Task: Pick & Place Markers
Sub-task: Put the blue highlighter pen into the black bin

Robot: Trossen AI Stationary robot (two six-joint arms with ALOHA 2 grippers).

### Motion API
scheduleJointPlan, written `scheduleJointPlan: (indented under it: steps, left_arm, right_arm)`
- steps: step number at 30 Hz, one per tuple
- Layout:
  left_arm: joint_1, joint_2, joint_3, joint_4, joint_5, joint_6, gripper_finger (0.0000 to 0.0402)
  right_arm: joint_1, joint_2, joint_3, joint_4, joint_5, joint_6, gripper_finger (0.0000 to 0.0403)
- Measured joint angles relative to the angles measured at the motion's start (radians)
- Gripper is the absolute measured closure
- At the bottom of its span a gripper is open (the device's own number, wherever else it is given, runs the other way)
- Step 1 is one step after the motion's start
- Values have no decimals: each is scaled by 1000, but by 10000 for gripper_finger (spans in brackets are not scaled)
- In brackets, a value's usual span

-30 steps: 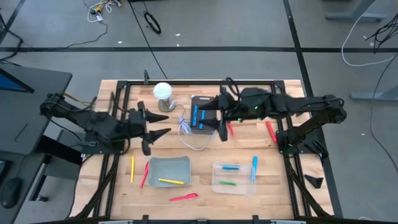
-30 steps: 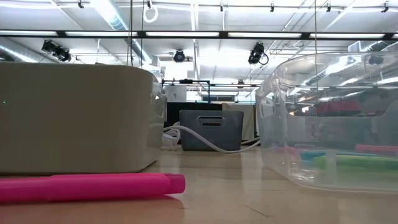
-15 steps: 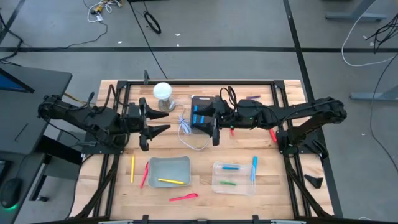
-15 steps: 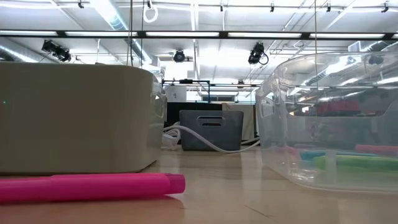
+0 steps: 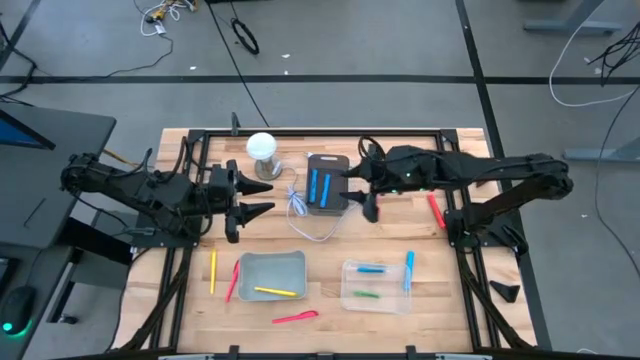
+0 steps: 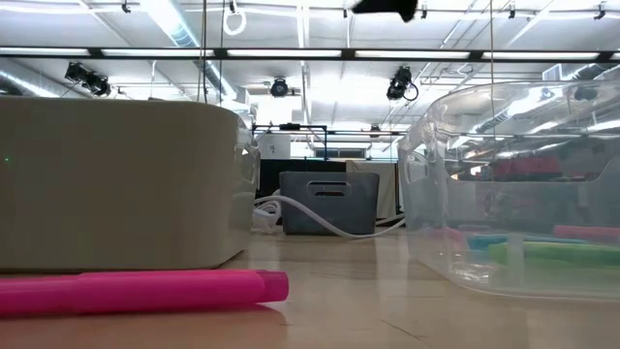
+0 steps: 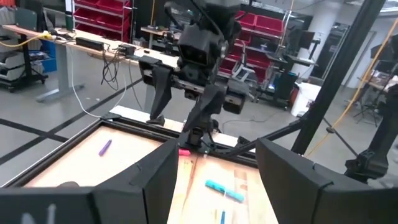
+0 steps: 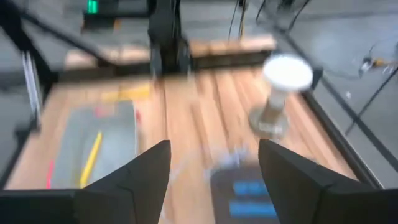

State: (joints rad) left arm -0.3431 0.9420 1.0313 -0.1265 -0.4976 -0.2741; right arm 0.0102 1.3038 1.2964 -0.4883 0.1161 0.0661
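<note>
My right claw (image 5: 364, 203) is hovering, fingers spread and holding nothing, beside the dark grey tray (image 5: 327, 203) carrying two blue markers (image 5: 319, 186); a red marker (image 5: 371, 208) seems to be lying just under it, though the arm partly hides it. My left claw (image 5: 252, 197), also spread, is waiting near the white dome lamp (image 5: 262, 148), while other markers are lying in the grey bin (image 5: 271, 266) and the clear plastic tub (image 5: 376, 301).

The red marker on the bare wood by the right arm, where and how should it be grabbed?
Grip the red marker at mid-length, coming straight down, fingers closing across its thin width. It lies flat and slanted on the table with bare wood on both sides, so either long side is likely free.
</note>
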Motion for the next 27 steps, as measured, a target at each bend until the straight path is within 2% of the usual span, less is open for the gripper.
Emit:
scheduleJointPlan:
  steps: [8, 18, 23, 27]
  left_arm:
    - [0, 0, 0, 1, -2, -3, 181]
    - [0, 0, 0, 1, -12, -11, 181]
    - [0, 0, 0, 1, -14, -17, 181]
    - [0, 0, 0, 1, -14, -30, 181]
  right_arm:
    - [-36, -78, 0, -396, -130, -243, 158]
    - [-33, -97, 0, -734, -262, -471, 158]
    - [-8, -100, 0, -895, -258, -611, 158]
    - [30, -109, 0, -1001, -203, -707, 158]
